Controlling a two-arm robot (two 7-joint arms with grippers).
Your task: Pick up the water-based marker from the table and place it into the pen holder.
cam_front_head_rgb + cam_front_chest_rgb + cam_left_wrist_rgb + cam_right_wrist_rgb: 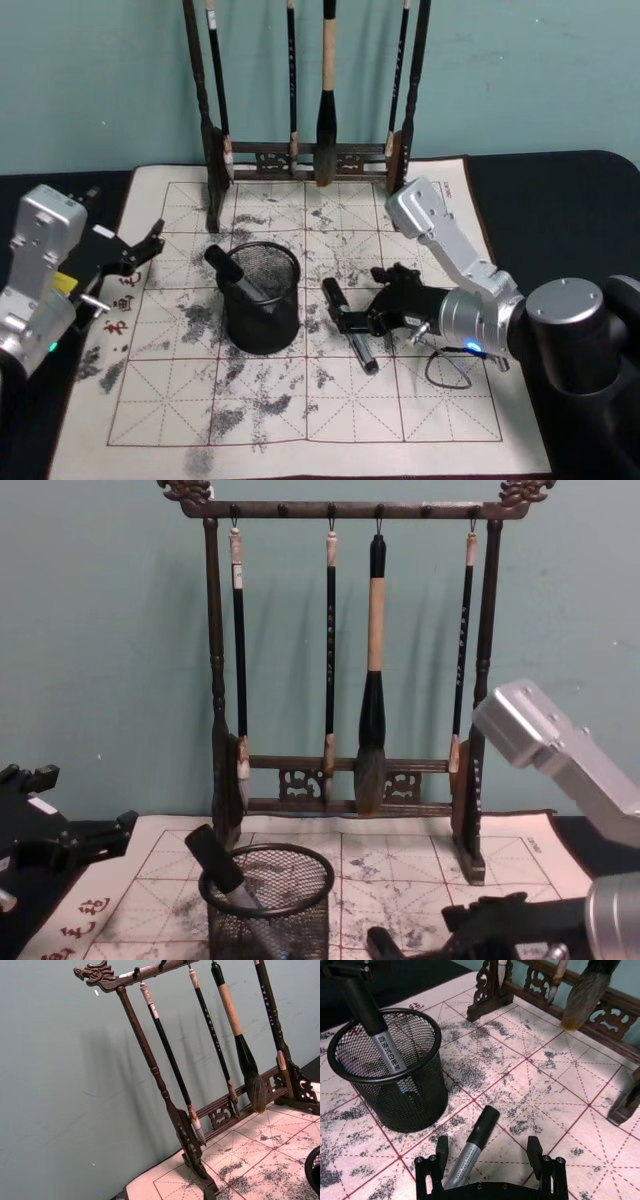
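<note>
The grey-barrelled water-based marker with a black cap (471,1147) lay flat on the white grid-lined practice mat blotched with ink (300,410), just beside the short round pen holder of black wire mesh (262,310), on the robot's right of it. The right gripper (488,1144) sat low over the mat, its two black fingers spread apart, one on each side of the marker and neither pressing it. A second marker of the same kind (232,270) leaned inside the pen holder, cap above the rim. The left gripper (145,248) hovered over the mat's left edge, well apart from the pen holder; whether it was open or closed could not be told. The tall dark wooden brush rack (300,158) stood at the mat's far edge
</note>
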